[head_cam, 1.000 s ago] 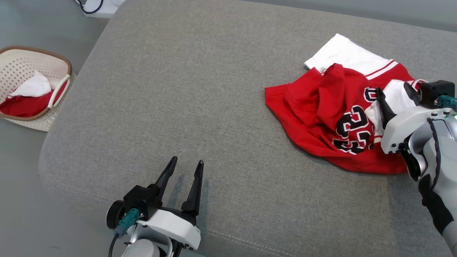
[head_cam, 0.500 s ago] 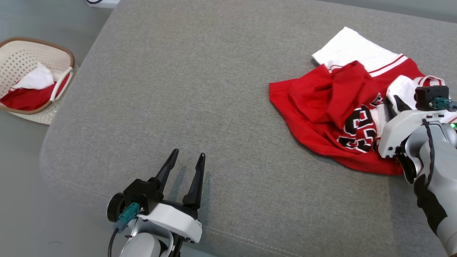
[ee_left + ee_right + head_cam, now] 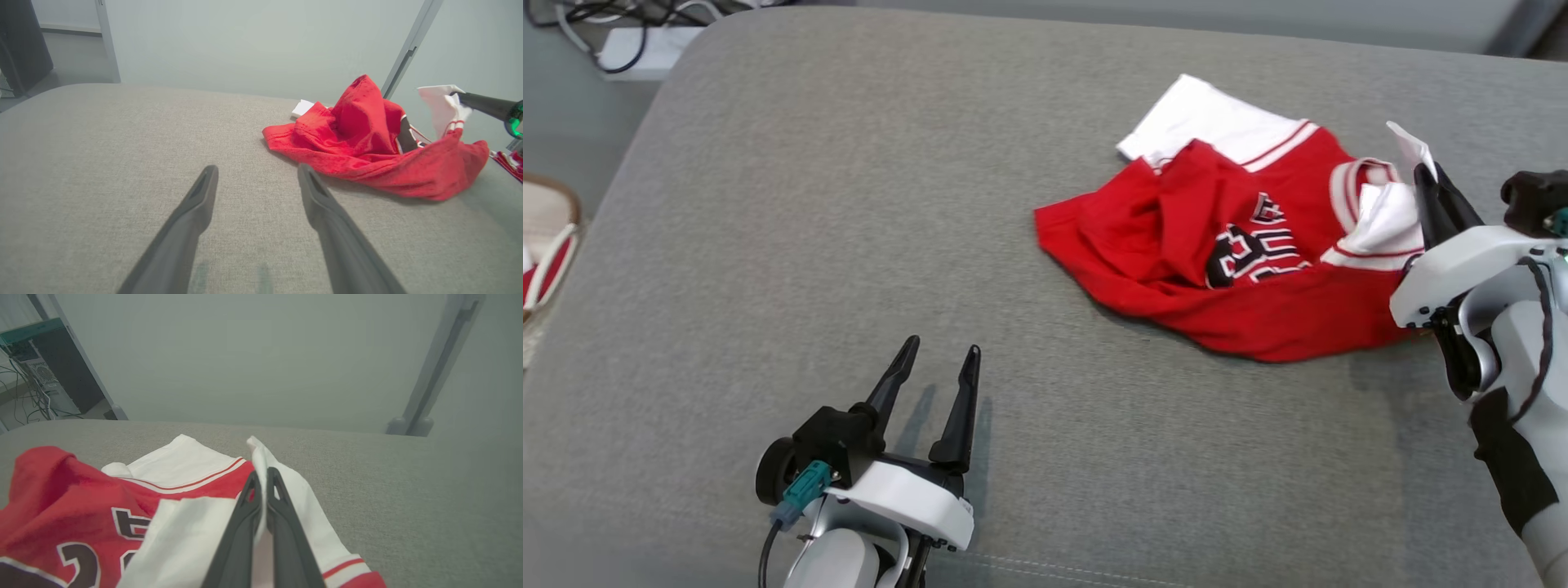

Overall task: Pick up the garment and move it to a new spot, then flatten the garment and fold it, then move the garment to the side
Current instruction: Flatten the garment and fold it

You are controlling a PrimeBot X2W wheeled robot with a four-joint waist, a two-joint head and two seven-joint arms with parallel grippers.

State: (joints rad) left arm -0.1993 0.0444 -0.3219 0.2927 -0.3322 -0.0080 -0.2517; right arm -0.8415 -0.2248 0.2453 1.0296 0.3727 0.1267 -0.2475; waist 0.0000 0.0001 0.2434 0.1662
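Note:
The garment (image 3: 1217, 245) is a red jersey with white sleeves and black lettering, crumpled on the grey cushion (image 3: 849, 204) at the right. My right gripper (image 3: 1425, 175) is shut on a white sleeve of the garment (image 3: 286, 490) and holds that part raised off the cushion. From the left wrist view the garment (image 3: 367, 139) lies ahead to the right, with the right gripper's fingers (image 3: 482, 105) pinching the white cloth. My left gripper (image 3: 935, 363) stands open near the cushion's front edge, nothing between its fingers (image 3: 196, 204).
A woven basket (image 3: 547, 237) with red and white cloth sits at the left edge, off the cushion. Cables and a white power strip (image 3: 629, 49) lie on the floor at the top left. A wall and a metal post (image 3: 433, 375) stand behind.
My right gripper has shut on the white sleeve and lifted it, pulling the jersey up. The head camera has turned, shifting the whole picture left. The left gripper stays open and has moved a little.

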